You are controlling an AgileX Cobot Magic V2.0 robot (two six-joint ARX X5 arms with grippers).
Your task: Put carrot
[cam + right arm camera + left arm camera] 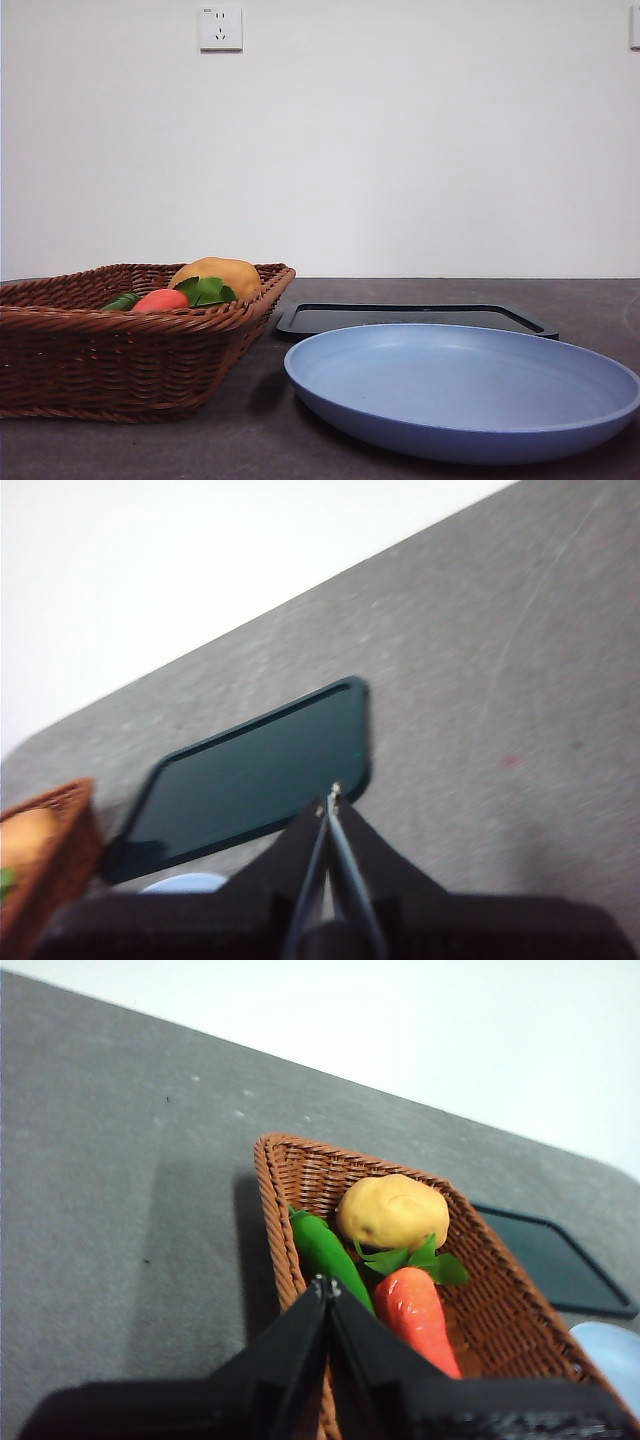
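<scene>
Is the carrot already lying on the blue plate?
No, the carrot lies in the wicker basket beside the yellow potato and a green vegetable, and the blue plate holds nothing.

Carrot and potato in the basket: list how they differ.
The carrot is orange-red, the potato tan-yellow. The carrot is long and tapered, the potato a rounded lump. The carrot carries green leaves at its thick end, the potato has none. In the front view the potato rises above the carrot. Both lie in the wicker basket.
</scene>
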